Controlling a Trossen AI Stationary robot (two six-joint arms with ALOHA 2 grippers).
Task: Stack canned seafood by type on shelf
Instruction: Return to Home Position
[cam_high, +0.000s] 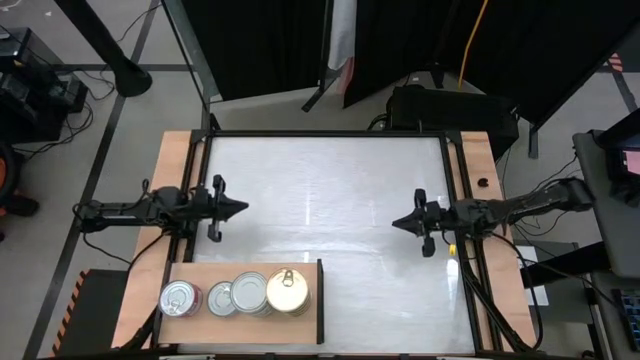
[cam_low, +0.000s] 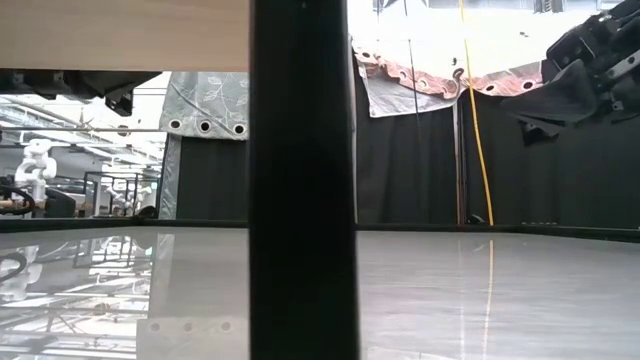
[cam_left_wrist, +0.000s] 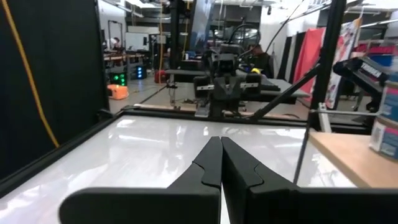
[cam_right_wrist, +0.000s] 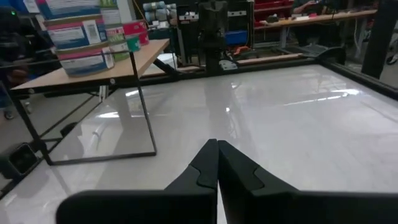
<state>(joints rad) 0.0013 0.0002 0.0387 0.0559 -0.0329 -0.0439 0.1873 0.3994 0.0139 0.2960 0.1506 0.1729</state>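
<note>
At the corner of the worktop (cam_high: 330, 190) on the left arm's side, by the edge that lies lowest in the high view, we see the shelf (cam_high: 235, 270), a wooden board raised on thin dark legs (cam_right_wrist: 145, 118). The canned seafood (cam_high: 252, 292) stands on it in a row of stacks: a silver-lidded stack (cam_high: 180, 297) at the outer end, two more silver lids in the middle, and a gold-lidded stack (cam_high: 288, 290) nearest the dark upright edge. The left gripper (cam_high: 243, 208) hangs just inside the worktop's left edge, about midway along it, its fingers pressed together and holding nothing. The right gripper (cam_high: 395, 222) is near the right edge, also clenched and empty. They point toward each other, well apart.
</note>
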